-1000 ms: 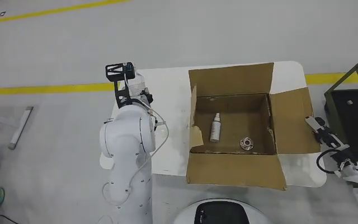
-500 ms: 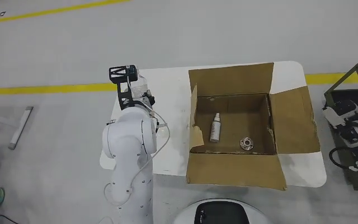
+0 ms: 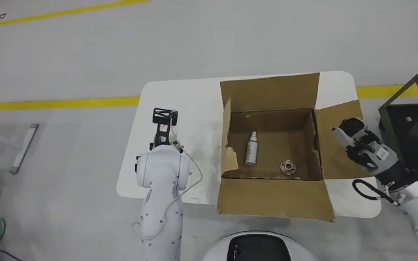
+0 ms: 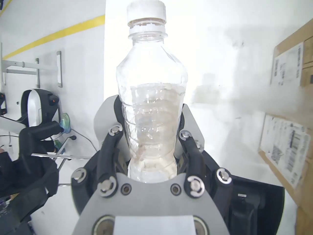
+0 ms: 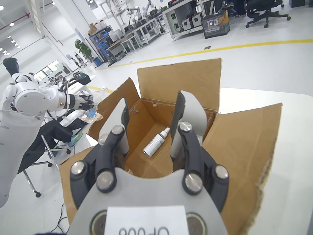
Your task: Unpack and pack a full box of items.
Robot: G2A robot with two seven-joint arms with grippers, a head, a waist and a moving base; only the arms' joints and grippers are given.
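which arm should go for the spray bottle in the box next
Right. The right gripper is open and empty over a flap of the box, facing the spray bottle. The left gripper is shut on a water bottle, outside the box.

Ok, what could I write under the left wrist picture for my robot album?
The left gripper holds a clear bottle with a white cap above the white table, near the cardboard box.

The white left arm [image 3: 160, 179] was extended forward. Its black-and-grey two-finger gripper [image 4: 151, 113] was clamped on the lower body of a clear plastic bottle with a white cap [image 4: 149, 74]. The right arm's black-and-grey gripper [image 5: 152, 101] was tilted slightly upward with its fingers [image 5: 177, 113] parted, holding nothing.
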